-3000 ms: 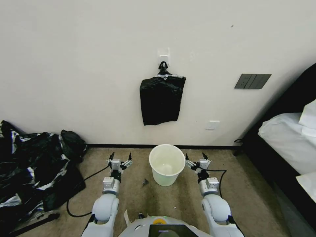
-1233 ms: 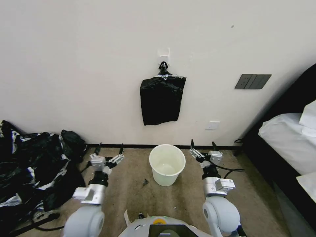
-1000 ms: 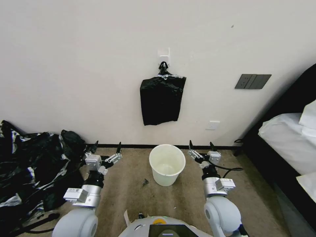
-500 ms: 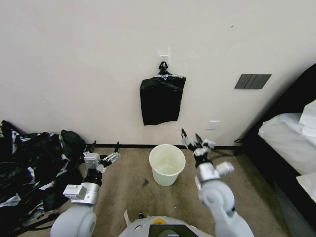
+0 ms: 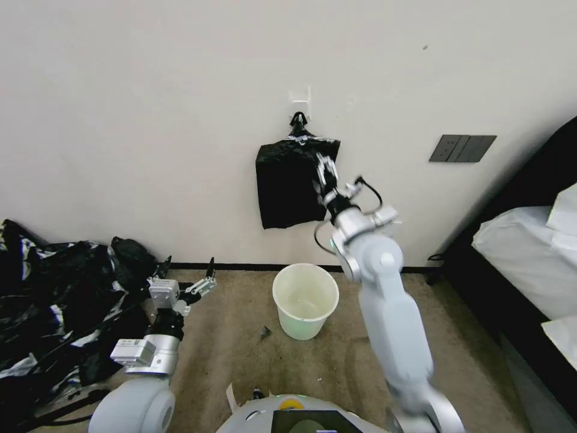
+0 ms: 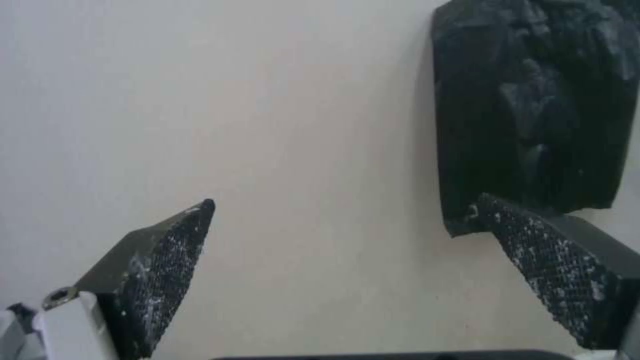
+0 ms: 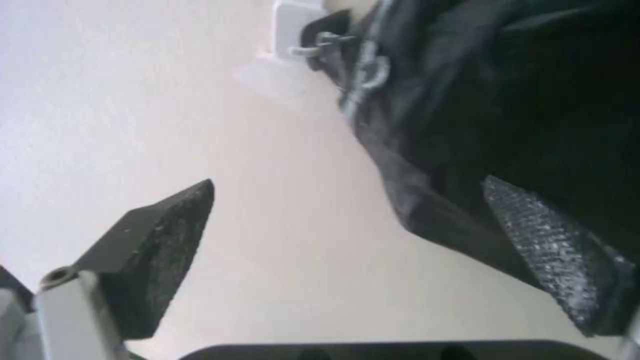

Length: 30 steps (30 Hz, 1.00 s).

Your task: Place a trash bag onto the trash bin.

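right gripper (image 5: 325,170) wide open at hanging bundle of bags (image 5: 288,183), long axis vertical

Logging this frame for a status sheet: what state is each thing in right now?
trash bin: upright on the carpet, unlined.
bundle of black bags: hanging from the wall hook.
right gripper: open, raised at the bundle's edge.
left gripper: open, low, left of the bin.

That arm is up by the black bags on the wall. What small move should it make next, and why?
Probably ease the right claw a little further onto the hanging bundle of black bags and close. Its fingers are open at the bundle's edge, gripping nothing, and the trash bin below has no liner.
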Tool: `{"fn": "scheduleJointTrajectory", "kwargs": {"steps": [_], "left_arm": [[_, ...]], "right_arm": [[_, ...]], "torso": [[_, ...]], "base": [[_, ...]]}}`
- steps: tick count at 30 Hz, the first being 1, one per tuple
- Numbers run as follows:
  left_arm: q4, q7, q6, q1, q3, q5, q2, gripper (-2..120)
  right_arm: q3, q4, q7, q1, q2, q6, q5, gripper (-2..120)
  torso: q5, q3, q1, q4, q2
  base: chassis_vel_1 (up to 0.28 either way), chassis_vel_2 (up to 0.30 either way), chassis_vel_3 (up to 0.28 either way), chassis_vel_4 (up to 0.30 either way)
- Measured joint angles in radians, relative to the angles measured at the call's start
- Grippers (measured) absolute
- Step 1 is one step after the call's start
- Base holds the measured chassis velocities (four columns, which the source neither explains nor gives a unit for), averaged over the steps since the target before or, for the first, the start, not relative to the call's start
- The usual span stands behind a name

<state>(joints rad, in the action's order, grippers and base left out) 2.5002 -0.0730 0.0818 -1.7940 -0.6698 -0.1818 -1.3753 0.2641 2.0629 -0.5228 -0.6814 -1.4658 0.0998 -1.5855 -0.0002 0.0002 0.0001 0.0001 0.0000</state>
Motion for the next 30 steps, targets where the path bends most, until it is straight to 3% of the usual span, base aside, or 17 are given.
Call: {"fn": "scheduleJointTrajectory", "kwargs": {"steps": [15, 30], "left_arm": [[0.001, -0.022, -0.002, 0.004, 0.009, 0.007, -0.012, 100], [0.001, -0.027, -0.004, 0.012, 0.004, 0.0, -0.013, 100]], "right_arm": [[-0.019, -0.242, 0.042, 0.225, -0.066, 0.003, 0.086, 86], [-0.017, -0.329, 0.066, 0.256, -0.116, 0.005, 0.143, 82]], "torso": [[0.0001, 0.0, 0.0, -0.0003, 0.0], [0.0001, 0.0, 0.0, -0.0001, 0.0]], "base": [[0.0, 0.0, 0.0, 0.0], [0.0, 0.0, 0.0, 0.0]]}}
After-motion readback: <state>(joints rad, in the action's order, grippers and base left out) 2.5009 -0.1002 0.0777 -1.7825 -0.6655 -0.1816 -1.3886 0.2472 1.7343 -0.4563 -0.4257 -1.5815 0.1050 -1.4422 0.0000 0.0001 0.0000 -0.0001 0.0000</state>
